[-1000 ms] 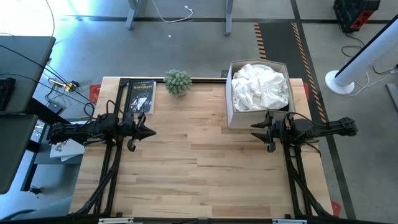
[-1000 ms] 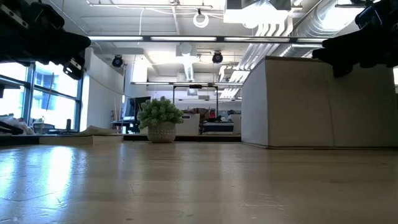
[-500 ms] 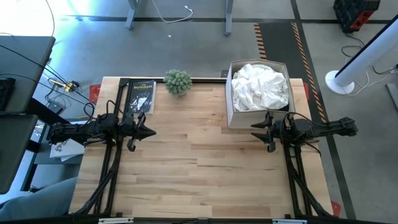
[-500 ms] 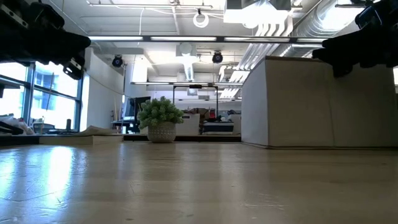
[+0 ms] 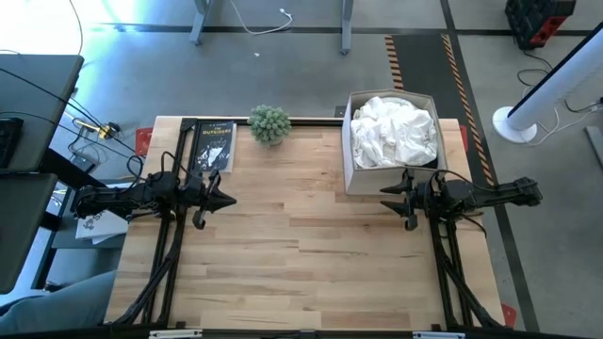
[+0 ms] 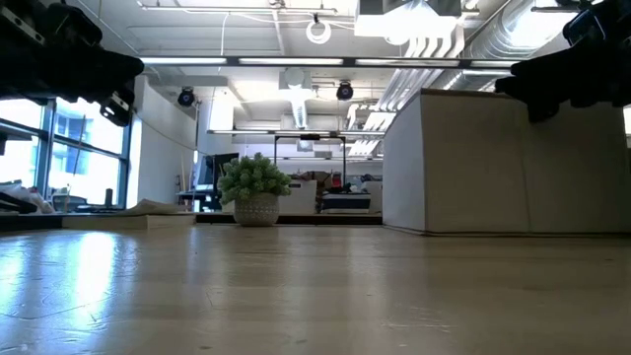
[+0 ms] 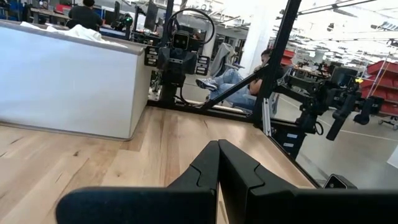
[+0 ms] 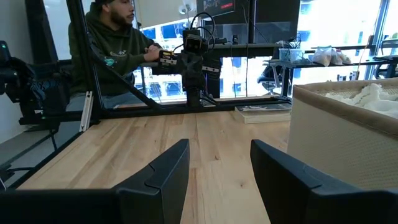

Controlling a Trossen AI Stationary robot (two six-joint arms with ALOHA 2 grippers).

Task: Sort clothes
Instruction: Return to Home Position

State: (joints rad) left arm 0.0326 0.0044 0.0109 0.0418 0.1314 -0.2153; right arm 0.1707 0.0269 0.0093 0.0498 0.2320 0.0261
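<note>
High view: I can read text on the book (image 5: pixel 214 146); its light cover lettering says 'The Outsiders'.

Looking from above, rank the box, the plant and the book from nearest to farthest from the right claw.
From the right claw:
1. Box, close by, back right.
2. Plant, back edge, middle.
3. Book, back left.

Low view: box (image 6: pixel 493 163) wall hides the clothes (image 5: pixel 394 130). Left arm (image 6: pixel 59 54) and right arm (image 6: pixel 572 69) cut by top edge. Book (image 5: pixel 214 146) lettering not readable from here.
</note>
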